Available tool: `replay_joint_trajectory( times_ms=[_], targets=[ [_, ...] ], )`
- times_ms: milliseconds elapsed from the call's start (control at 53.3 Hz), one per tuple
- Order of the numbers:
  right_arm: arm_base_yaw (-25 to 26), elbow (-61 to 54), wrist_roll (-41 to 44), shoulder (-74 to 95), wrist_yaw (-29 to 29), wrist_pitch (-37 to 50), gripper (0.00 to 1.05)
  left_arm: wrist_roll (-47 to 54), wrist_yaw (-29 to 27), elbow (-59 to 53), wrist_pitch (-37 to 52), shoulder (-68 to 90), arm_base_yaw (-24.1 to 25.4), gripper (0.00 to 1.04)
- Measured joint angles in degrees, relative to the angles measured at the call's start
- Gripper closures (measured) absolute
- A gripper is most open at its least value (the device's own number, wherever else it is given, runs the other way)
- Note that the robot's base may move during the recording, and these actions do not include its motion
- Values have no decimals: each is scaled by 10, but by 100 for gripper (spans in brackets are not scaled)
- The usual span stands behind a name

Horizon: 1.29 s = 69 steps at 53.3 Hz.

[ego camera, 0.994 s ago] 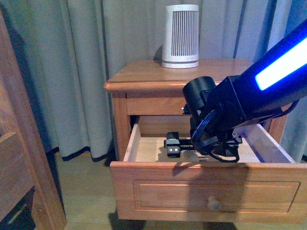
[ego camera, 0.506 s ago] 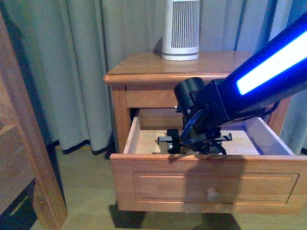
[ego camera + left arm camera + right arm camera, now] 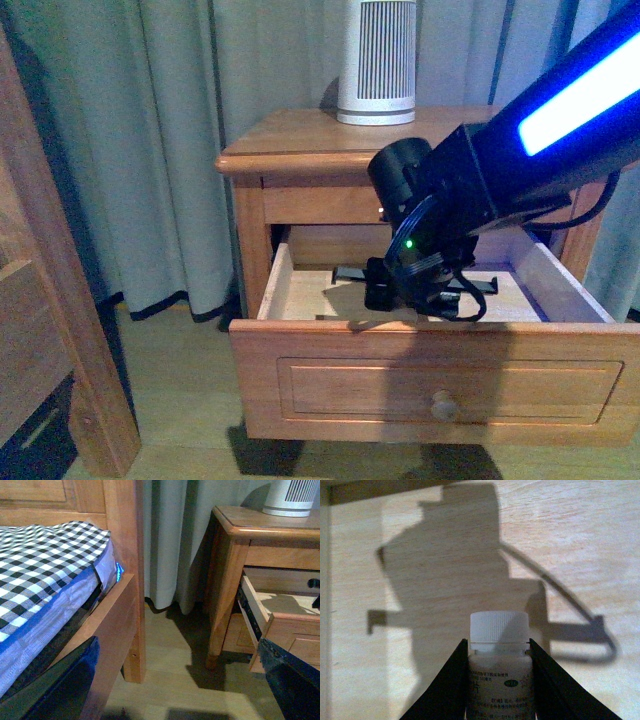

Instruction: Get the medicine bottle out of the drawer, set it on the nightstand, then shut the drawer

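Bottle sat snug between right fingers, clamped both sides, cap pointing away from wrist, down in drawer. Left fingers spread, way off.

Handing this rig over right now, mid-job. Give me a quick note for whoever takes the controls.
Left gripper: open, empty, beside the wooden bed frame.
Right gripper: inside the open upper honey-wood drawer, shut on the small white plastic medicine bottle with white cap.
Done: drawer open, bottle gripped.
Left: lift it out, stand it on the honey-coloured wooden nightstand, push the drawer shut.
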State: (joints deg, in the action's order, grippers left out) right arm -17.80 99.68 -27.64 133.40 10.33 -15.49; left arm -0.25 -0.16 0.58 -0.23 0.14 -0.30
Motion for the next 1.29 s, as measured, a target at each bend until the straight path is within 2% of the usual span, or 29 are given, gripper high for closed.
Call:
replay_joint_trajectory(
  times_ms=[169, 356, 581, 769, 1125, 1144, 1294],
  targets=[
    [-23, -63, -43, -124, -16, -33, 74, 0, 0, 0, 0, 0, 0, 7],
    [-26, -57, 8, -209, 41, 3, 74, 0, 0, 0, 0, 0, 0, 7],
    [45, 76, 113, -195, 82, 10, 74, 0, 0, 0, 0, 0, 0, 7],
    [101, 225, 141, -89, 98, -41, 74, 0, 0, 0, 0, 0, 0, 7],
    [123, 368, 140, 67, 120, -67, 74, 0, 0, 0, 0, 0, 0, 7],
    [124, 372, 143, 74, 124, -66, 74, 0, 0, 0, 0, 0, 0, 7],
    [126, 359, 147, 79, 110, -34, 49, 0, 0, 0, 0, 0, 0, 7]
  ],
)
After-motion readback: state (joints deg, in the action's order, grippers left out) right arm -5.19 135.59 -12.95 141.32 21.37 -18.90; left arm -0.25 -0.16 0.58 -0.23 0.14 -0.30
